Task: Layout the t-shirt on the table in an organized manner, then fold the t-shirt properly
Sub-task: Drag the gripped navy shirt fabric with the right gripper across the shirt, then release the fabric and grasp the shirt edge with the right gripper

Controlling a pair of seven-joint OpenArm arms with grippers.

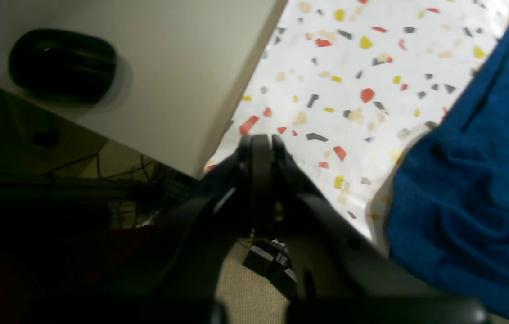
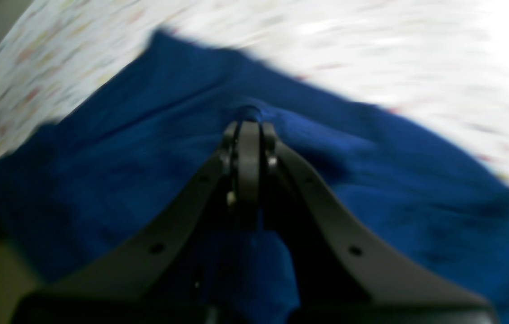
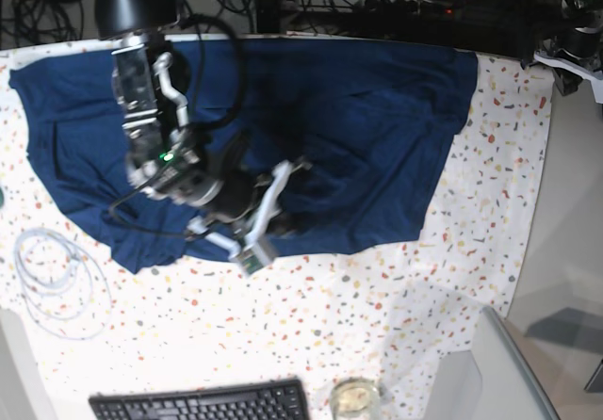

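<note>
The navy-blue t-shirt [image 3: 330, 128] lies spread across the far half of the speckled table [image 3: 377, 298], rumpled near its middle. My right gripper [image 3: 251, 256] is at the shirt's near hem and looks shut on a small pinch of the cloth. In the blurred right wrist view the closed fingertips [image 2: 249, 123] have a bump of t-shirt [image 2: 101, 180] at their tip. My left gripper [image 1: 261, 140] is shut with nothing in it. It hovers by the table [image 1: 349, 67] edge, with the t-shirt [image 1: 470, 180] off to its right.
A black keyboard [image 3: 198, 403] and a glass jar [image 3: 354, 397] sit at the table's near edge. A coil of white cable [image 3: 52, 269] lies at the left. A plain grey surface [image 1: 168, 67] bearing a black oval object [image 1: 63, 65] borders the table. Cables run behind.
</note>
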